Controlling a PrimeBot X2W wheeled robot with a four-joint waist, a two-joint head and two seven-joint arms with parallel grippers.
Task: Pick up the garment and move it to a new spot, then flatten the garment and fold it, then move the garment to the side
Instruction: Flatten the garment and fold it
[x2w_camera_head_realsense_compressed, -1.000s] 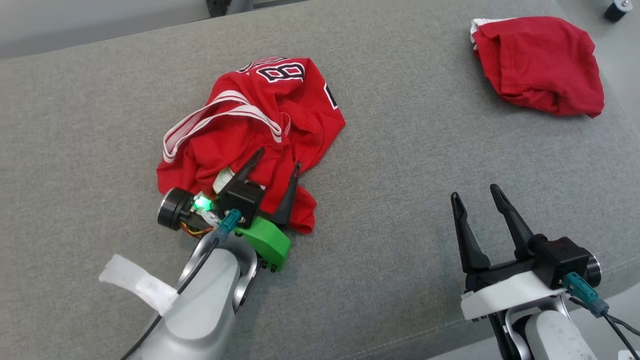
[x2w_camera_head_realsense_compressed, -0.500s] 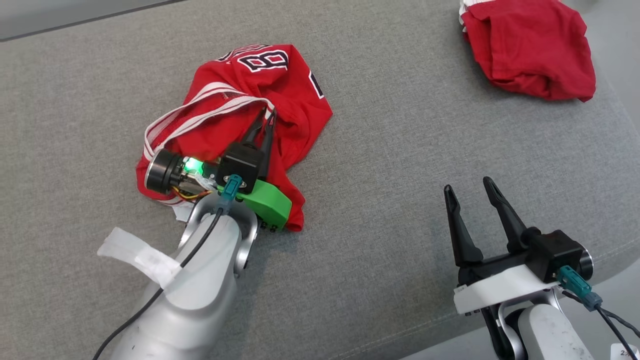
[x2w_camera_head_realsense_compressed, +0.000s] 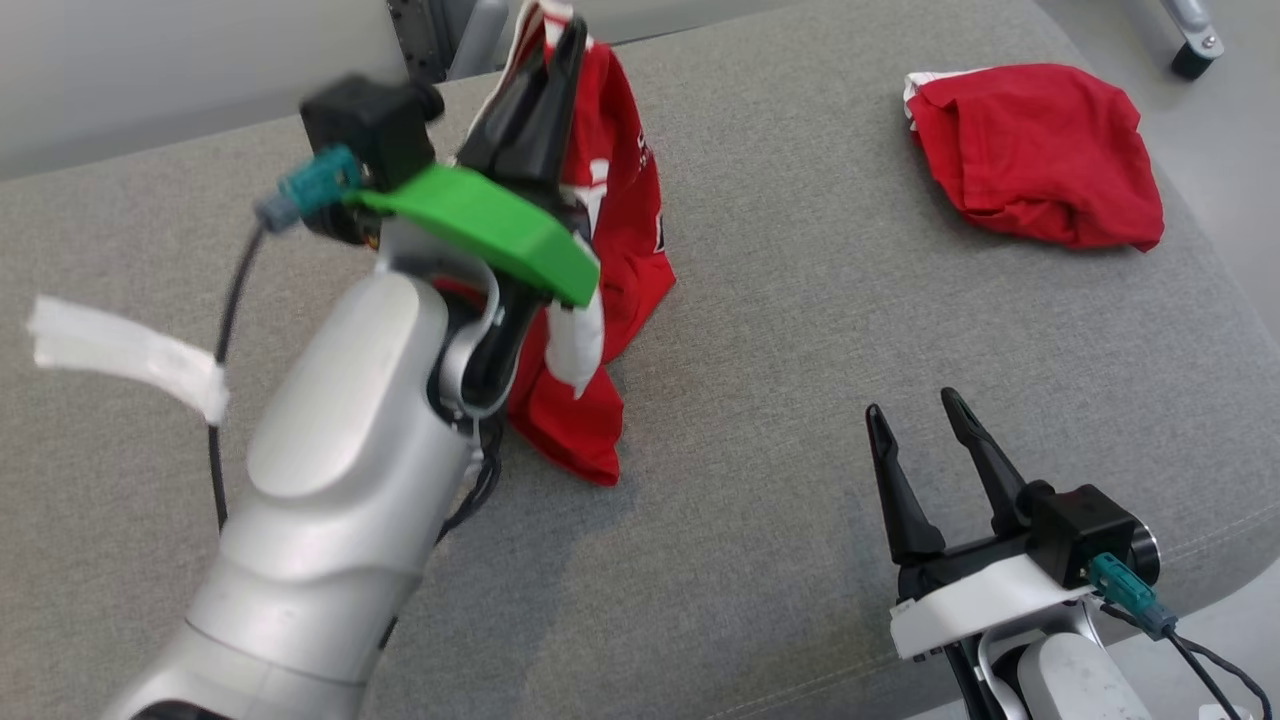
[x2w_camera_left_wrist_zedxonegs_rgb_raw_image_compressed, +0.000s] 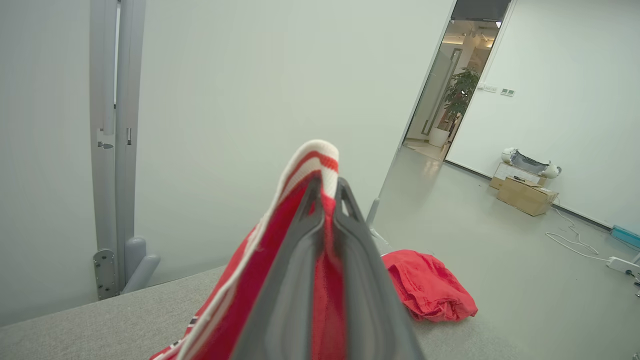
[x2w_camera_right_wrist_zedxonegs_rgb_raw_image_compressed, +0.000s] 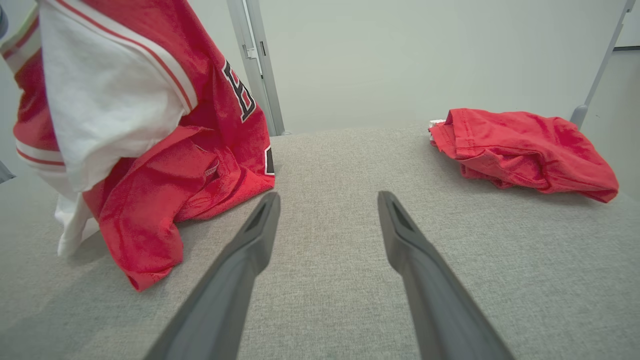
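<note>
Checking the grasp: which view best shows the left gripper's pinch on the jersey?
Left wrist view: the left gripper clamps the jersey at its striped edge. Head view blurs it; right wrist view shows hanging cloth.

Head above, wrists low; shared garment (x2w_camera_head_realsense_compressed: 640, 280)

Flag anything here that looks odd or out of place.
A strip of white tape sticks out loose from the cable on the left arm. The jersey hangs bunched from the shut left gripper, its lower end seemingly on the grey cushion. A second red garment lies crumpled near the far right corner.
</note>
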